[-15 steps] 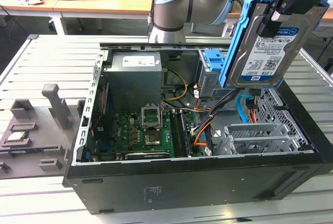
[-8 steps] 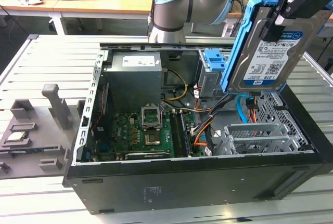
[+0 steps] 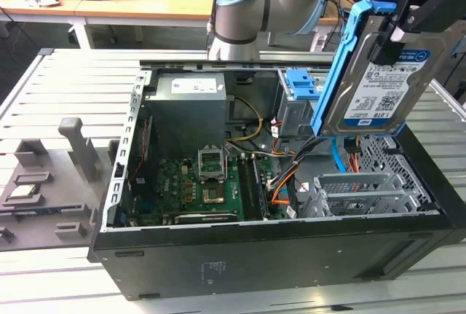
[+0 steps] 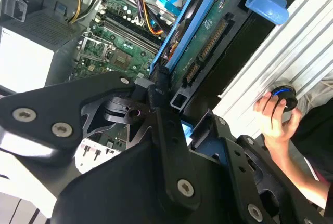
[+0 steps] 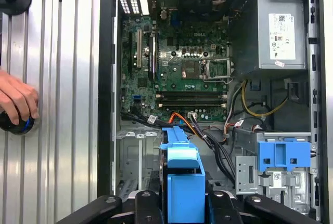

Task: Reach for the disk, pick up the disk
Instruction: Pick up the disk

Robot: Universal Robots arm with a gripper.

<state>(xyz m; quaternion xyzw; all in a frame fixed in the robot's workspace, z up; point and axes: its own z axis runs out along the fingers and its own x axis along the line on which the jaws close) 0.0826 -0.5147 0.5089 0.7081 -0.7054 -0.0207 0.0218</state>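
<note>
gripper [image 4: 174, 117] clamped shut on disk [image 3: 382, 81] | disk was up above open PC case [image 3: 291, 248], drive cage [image 3: 360, 190] below | person's hand [image 4: 276, 117] on slatted table [image 3: 65, 88] | fingertips hidden

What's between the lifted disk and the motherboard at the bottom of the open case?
In the exterior view, the disk hangs in the gripper above the case; between it and the motherboard run loose orange and black cables.

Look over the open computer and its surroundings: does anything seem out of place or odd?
Yes: the disk hangs tilted in the gripper, above the open case rather than in its bay. Also, a person's hand rests on a dark knob on the table.
</note>
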